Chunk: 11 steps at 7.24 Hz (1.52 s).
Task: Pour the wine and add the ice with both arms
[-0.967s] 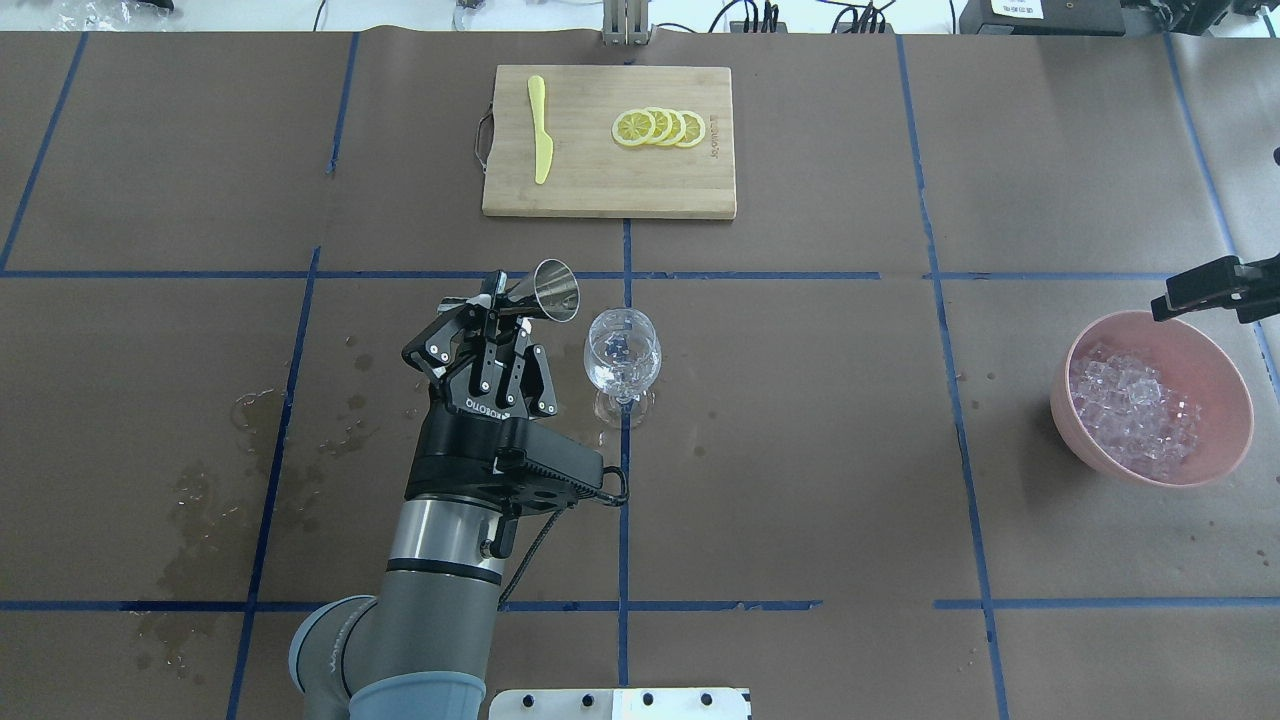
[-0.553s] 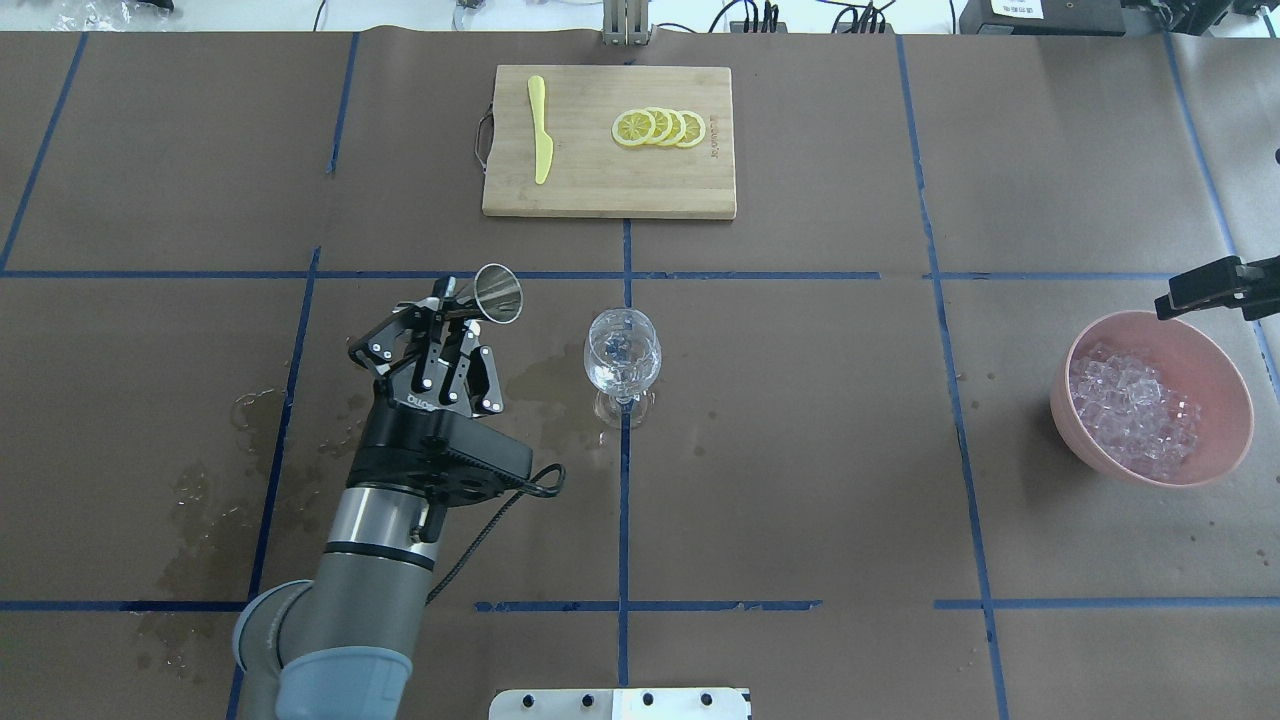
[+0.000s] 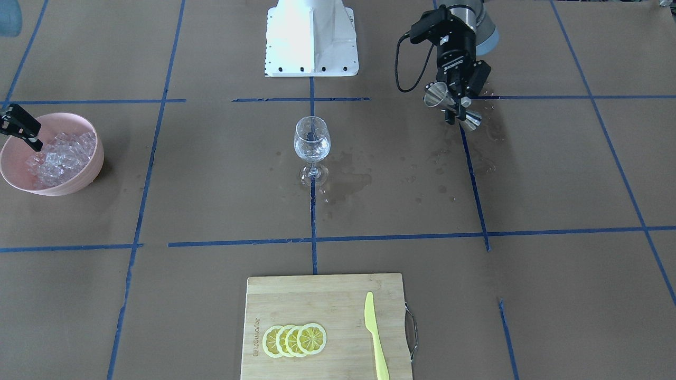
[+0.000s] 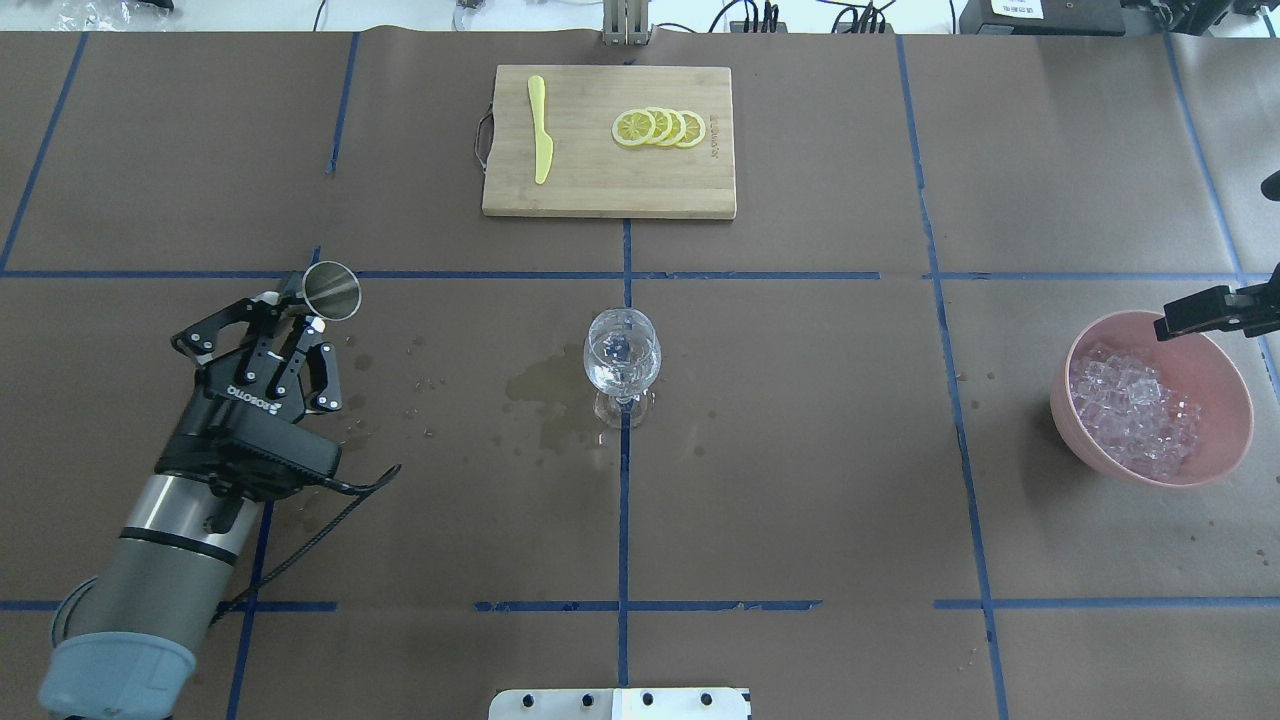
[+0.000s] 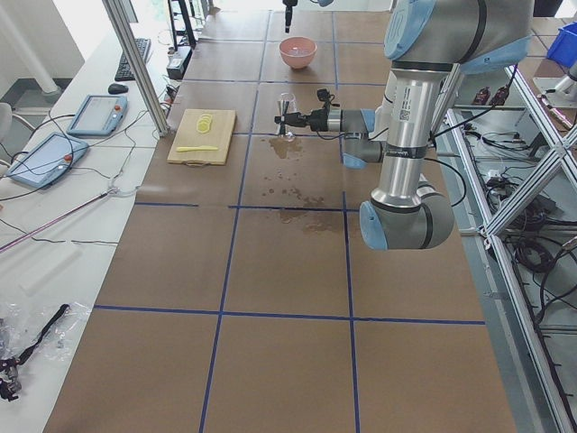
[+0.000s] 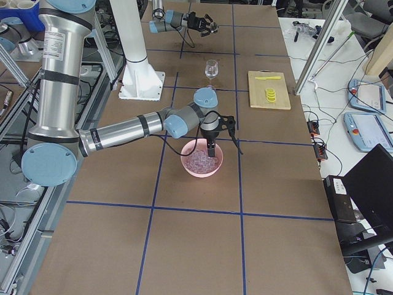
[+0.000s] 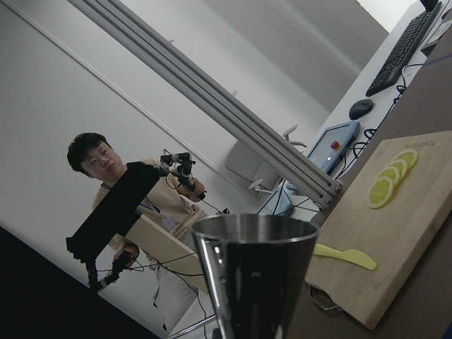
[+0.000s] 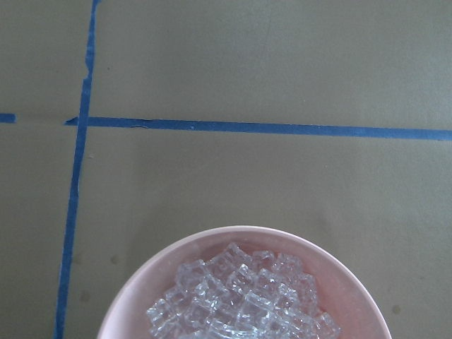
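1. the left pincer [image 4: 300, 303] is clamped on a steel jigger [image 4: 331, 290], which is held tilted with its mouth pointing away from the wrist; the pouring looks finished.
2. well off to this pincer's right stands the wine glass [image 4: 621, 360], clear of it; a little wine [image 4: 621, 378] seems to sit low inside, and ice looks not yet added.
3. farthest off, the right pincer [image 4: 1200, 313] hangs over the pink bowl [image 4: 1232, 440], with the ice [image 4: 1130, 415] just beneath it. its fingers are apart. icing the glass remains.

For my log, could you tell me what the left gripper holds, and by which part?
The left gripper holds a metal jigger by its narrow waist.
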Motion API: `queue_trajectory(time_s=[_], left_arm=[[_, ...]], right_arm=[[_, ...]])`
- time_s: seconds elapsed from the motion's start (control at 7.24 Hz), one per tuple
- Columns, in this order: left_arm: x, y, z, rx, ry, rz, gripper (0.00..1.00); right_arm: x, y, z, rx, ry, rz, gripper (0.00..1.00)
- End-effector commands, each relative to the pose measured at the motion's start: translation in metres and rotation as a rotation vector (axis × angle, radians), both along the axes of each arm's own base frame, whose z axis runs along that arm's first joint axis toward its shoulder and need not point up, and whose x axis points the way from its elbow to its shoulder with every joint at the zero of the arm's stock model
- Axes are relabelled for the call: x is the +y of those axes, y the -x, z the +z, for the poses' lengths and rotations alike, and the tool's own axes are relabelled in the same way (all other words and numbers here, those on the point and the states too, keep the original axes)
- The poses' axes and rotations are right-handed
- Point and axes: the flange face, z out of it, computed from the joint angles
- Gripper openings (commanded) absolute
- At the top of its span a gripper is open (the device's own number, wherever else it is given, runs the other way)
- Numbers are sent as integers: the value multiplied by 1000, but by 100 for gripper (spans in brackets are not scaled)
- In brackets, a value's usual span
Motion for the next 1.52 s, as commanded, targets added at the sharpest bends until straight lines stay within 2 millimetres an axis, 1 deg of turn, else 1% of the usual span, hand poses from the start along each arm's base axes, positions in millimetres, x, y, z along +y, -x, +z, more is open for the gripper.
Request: queue_trajectory(time_s=[0.0,0.14,0.28,0.41,0.55,0.69,0.83,0.97,1.11,1.38], left_arm=[[3,37,30,24,-10,11,0],[5,46,42,16,-8,11,0],[5,48,43,22,-9,11,0],[5,48,45,22,-9,11,0],[5,49,44,30,-10,11,0],[5,50,45,28,-10,9,0],[5,50,46,27,-10,9,0],[5,50,46,28,-9,8,0],[5,50,47,27,-8,8,0],[5,50,47,28,-8,6,0]], right_arm=[[23,27,32,-11,-14,24,100],[26,36,44,-23,-12,23,100],[28,39,51,-24,-16,22,100],[30,43,52,-24,-6,22,99],[32,46,52,-25,-2,17,95],[31,47,50,-30,-6,16,85],[30,48,47,-33,-9,15,68],[29,49,46,-34,-12,14,42],[28,49,46,-34,-14,15,24],[29,48,46,-31,-17,14,0]])
